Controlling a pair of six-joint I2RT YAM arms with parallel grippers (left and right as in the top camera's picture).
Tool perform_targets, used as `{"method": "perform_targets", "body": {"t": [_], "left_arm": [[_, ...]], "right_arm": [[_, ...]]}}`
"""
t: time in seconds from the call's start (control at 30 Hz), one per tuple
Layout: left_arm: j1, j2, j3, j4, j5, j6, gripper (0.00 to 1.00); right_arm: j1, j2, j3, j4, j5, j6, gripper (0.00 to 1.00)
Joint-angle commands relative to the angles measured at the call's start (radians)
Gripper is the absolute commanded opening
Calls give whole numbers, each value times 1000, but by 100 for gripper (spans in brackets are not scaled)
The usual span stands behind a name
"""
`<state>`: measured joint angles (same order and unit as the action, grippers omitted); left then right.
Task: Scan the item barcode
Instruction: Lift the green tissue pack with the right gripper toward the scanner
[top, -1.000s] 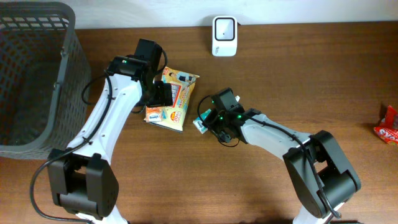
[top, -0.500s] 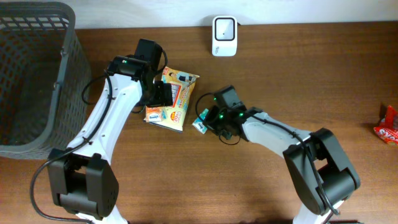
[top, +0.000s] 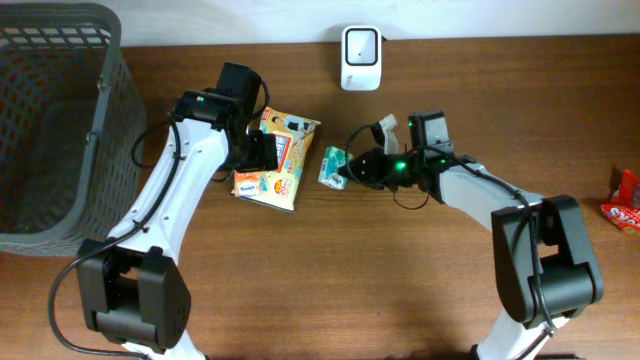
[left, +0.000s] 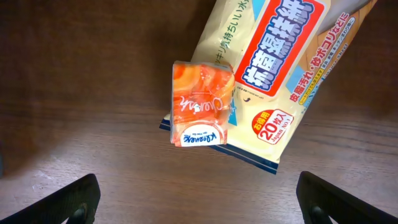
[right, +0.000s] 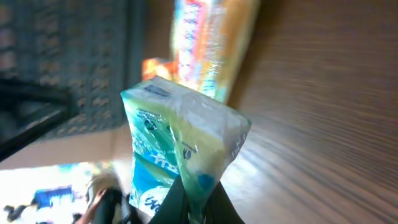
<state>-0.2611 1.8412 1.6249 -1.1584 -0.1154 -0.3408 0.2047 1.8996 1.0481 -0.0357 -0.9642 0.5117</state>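
My right gripper (top: 352, 170) is shut on a green and white tissue pack (top: 334, 165), pinching its plastic edge and holding it off the table. In the right wrist view the pack (right: 180, 137) stands above the shut gripper (right: 196, 202). The white barcode scanner (top: 360, 45) stands at the table's back edge, beyond the pack. Over a yellow wipes pack (left: 280, 74) and an orange tissue pack (left: 200, 106) hovers my left gripper (left: 202, 202), open, touching neither. Seen from overhead, the left gripper (top: 255, 150) covers part of the wipes pack (top: 288, 150).
A dark mesh basket (top: 60, 120) fills the left side of the table. A red packet (top: 625, 200) lies at the far right edge. Bare wood lies in front of both arms.
My right gripper has shut on the green tissue pack, lifted it and swung it back and to the right, the wrist turning over. The left arm has not moved.
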Motion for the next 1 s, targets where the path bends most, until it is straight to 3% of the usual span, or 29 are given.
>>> {"method": "perform_targets", "body": {"t": [0.0, 0.17, 0.4, 0.73, 0.97], "left_arm": [[1, -3, -5, 2, 6, -11, 99], [1, -3, -5, 2, 6, -11, 99], [1, -3, -5, 2, 6, -11, 99], [1, -3, -5, 2, 6, -11, 99], [1, -3, -5, 2, 6, -11, 99]], "right_arm": [[-16, 9, 1, 71, -224, -64, 4], [-16, 9, 1, 380, -494, -46, 4], [-21, 9, 1, 632, -510, 192, 4], [-96, 9, 1, 855, -510, 468, 4], [-120, 9, 1, 863, -545, 478, 4]]}}
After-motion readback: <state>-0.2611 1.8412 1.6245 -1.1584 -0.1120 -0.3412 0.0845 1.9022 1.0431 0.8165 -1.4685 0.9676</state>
